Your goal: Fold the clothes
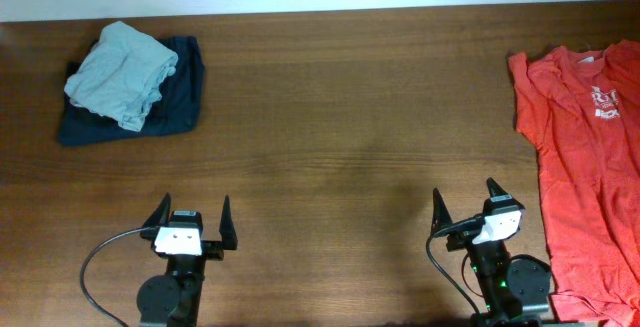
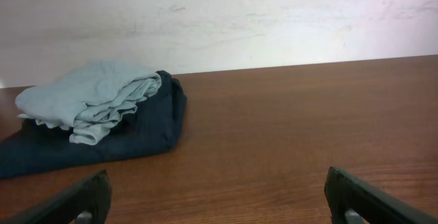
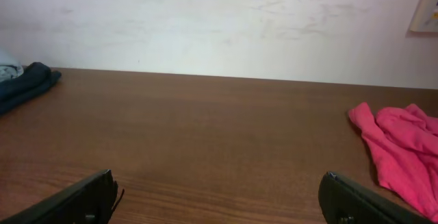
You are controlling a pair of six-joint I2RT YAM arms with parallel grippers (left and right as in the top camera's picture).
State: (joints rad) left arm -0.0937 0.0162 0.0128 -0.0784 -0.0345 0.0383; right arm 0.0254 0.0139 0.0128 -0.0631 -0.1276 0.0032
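Folding is judged not yet begun. At the far left, a pale green garment [image 1: 122, 59] is seen lying on a navy one [image 1: 185, 102]. The left hand [image 1: 194, 207] is held wide open and empty, as is the right hand [image 1: 465, 192]. The coral T-shirt [image 1: 585, 167] is spread at the right edge, logo up and partly out of view. It is best gripped at a shoulder, drawn to the middle and flattened first. The dark wooden surface [image 1: 330, 117] is backed by a pale wall [image 2: 274, 18].
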